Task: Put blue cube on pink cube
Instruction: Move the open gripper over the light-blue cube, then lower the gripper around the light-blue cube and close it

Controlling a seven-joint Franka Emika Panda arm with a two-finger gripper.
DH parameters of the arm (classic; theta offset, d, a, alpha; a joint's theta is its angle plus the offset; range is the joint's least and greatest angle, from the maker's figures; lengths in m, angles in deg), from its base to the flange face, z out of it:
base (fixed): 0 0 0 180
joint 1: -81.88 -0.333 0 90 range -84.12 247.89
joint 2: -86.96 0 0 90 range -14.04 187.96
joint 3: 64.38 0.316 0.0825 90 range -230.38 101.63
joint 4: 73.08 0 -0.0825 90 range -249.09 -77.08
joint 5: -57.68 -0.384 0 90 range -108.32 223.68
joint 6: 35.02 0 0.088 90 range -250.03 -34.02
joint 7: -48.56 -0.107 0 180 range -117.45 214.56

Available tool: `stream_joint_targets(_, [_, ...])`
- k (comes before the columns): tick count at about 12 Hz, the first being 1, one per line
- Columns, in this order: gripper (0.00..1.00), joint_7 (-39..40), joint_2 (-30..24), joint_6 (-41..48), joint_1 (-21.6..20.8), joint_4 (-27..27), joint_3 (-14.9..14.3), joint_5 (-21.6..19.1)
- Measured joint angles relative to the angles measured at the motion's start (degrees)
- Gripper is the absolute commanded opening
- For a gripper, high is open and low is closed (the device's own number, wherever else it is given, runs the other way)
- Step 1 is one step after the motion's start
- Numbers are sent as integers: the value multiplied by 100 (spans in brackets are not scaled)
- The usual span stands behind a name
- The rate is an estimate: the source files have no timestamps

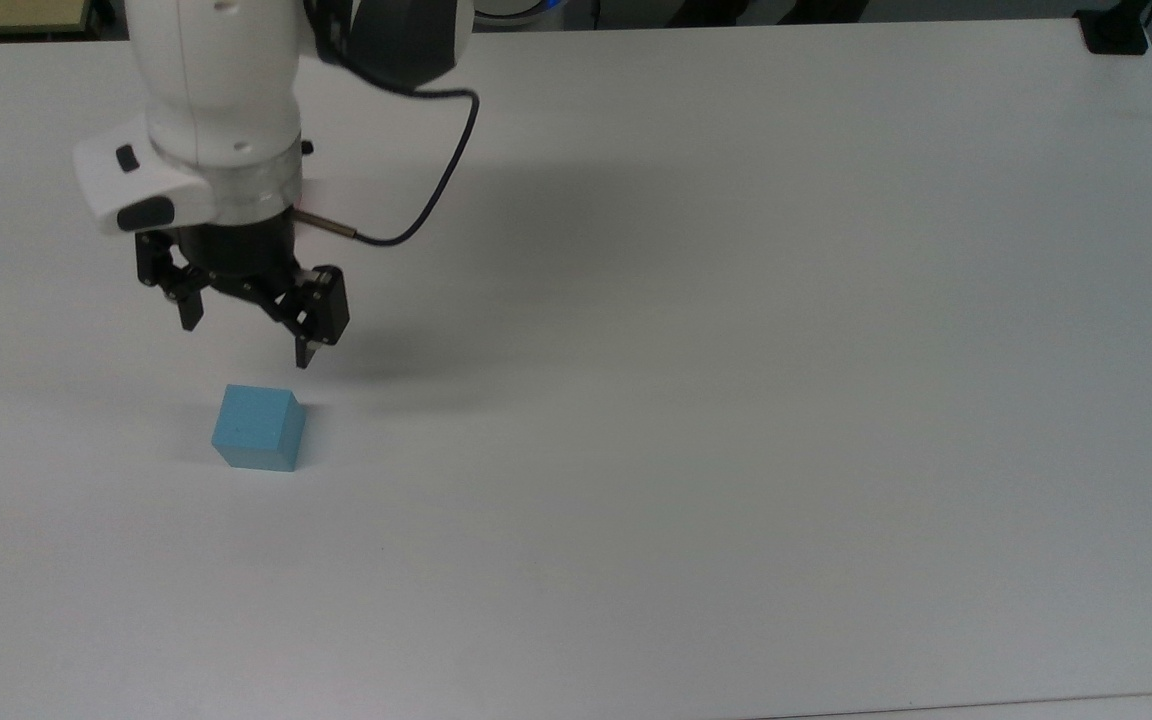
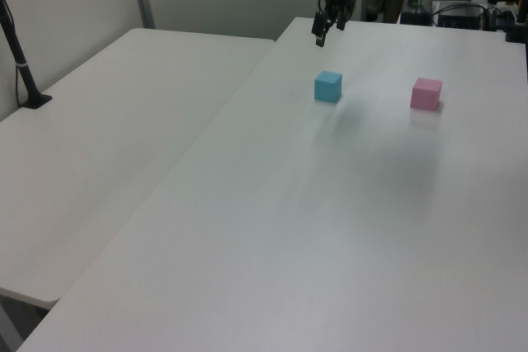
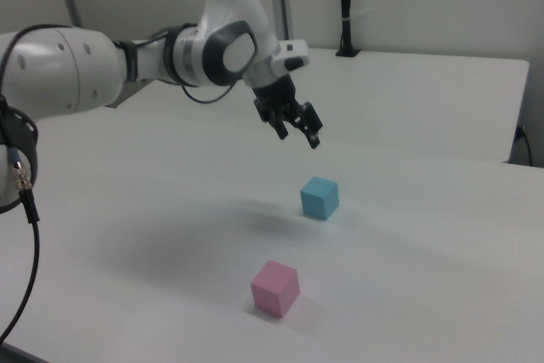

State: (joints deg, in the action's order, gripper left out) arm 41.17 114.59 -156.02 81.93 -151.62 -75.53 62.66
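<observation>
— Hanging above the table (image 1: 736,400), the gripper (image 1: 244,340) has its two black fingers spread wide with nothing between them, is that right?

— Yes, the fingers are well parted and bare. In the top view they point down at the white surface just above the blue cube (image 1: 258,427), clear of it. In the right view the gripper (image 3: 296,131) is in the air above that cube (image 3: 320,197), well off the tabletop.

— And the cube itself?

— It sits flat on the table, alone. In the left view it (image 2: 327,86) lies below the gripper (image 2: 322,30).

— Where is the pink cube?

— In the left view the pink cube (image 2: 426,93) rests on the table well apart from the blue one, toward the left view's right. In the right view it (image 3: 274,288) lies nearer the camera than the blue cube.

— Anything else?

— A black cable (image 1: 436,190) loops from the white arm (image 1: 216,90)'s wrist.
</observation>
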Motion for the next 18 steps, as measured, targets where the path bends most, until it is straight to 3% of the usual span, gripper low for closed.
stream_joint_targets(8, [100, 928, 952, -679, 101, -7, -159, -572])
stream_joint_targets(13, [100, 1153, 1227, -911, 90, -47, -289, -601])
stream_joint_targets(14, [90, 1182, 1257, -911, 92, -49, -301, -601])
stream_joint_targets(17, [46, 1188, 1282, -911, 91, -53, -302, -602])
stream_joint_targets(18, [45, 1190, 1293, -911, 91, -54, -302, -602])
